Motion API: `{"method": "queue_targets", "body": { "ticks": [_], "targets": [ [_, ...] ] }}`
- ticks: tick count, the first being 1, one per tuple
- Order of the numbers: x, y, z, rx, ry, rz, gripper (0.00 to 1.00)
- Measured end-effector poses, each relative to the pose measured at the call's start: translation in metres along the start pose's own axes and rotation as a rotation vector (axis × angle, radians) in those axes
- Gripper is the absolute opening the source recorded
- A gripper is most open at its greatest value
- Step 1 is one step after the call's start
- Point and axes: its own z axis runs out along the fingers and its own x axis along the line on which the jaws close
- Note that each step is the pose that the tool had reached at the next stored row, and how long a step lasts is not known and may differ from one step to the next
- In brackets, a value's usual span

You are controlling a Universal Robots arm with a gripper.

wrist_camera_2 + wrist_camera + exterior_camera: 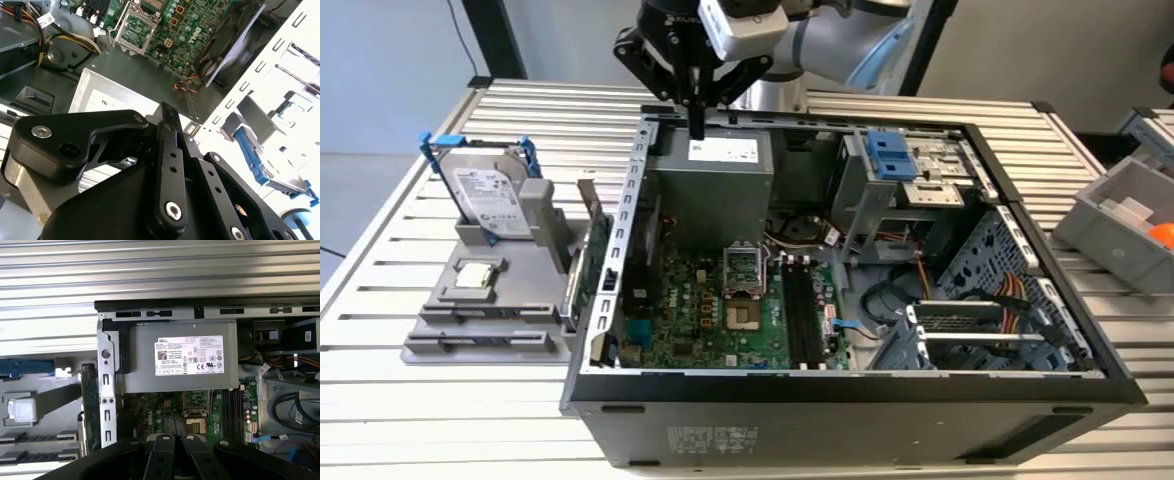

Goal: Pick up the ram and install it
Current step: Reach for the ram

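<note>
Ribbed aluminium slats make up the surface [454, 430], which carries an open dark computer case [854, 385] lying on its side. A grey fixture [480, 330] stands beside the case, toward the exterior view's left. The fixture holds a silver hard drive [494, 200] with blue rails, upright, and a green expansion card [598, 270] on edge just beside the case wall. Beyond the surface are a pale floor, a light wall and a dark upright post [494, 40]. A grey bin [1121, 215] with an orange item [1161, 235] inside sits at the exterior view's right. The arm [841, 40] reaches in from the far side. The claw [698, 132] points straight down over the far end of the case, above the grey power supply [707, 185]. Whether its tips touch that unit cannot be told. In the second wrist view the claw [166, 110] has its fingers pressed together with nothing between them. In the first wrist view the claw [175, 439] looks down on the labelled power supply and the motherboard [165, 415]. The ram cannot be singled out with certainty. The long black memory slots [794, 310] read dark along their length, and whether a stick sits in one cannot be told.
</note>
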Motion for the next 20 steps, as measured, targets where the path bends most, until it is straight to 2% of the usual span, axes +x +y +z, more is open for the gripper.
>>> {"method": "queue_targets", "body": {
  "ticks": [20],
  "targets": [
    [0.0237,-0.0013,-0.0005,-0.0001,-0.0001,0.000,0.00]
  ]
}}
